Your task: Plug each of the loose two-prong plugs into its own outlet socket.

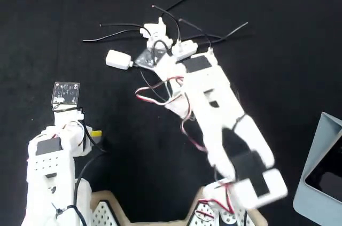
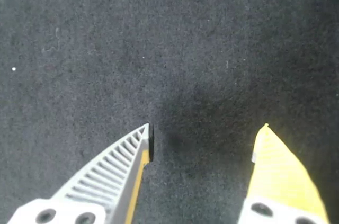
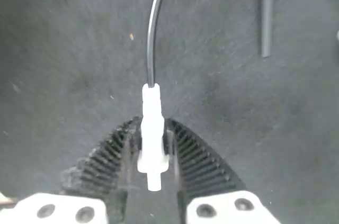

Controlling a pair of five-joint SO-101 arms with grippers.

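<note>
Step in hand: plug gripped, not yet inserted. My right jaws clamp the white plug (image 3: 152,128) near the middle of the counter. My left jaws stand wide near its front left corner. Next: square the prongs to the nearby white block (image 1: 118,59), probably a socket.

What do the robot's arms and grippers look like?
The left arm and right arm are white blocky plastic with black motor panels; red and white wires loop beside the right one. The left gripper has one pale ribbed finger and one yellow; the right gripper has black ribbed fingers.
</note>
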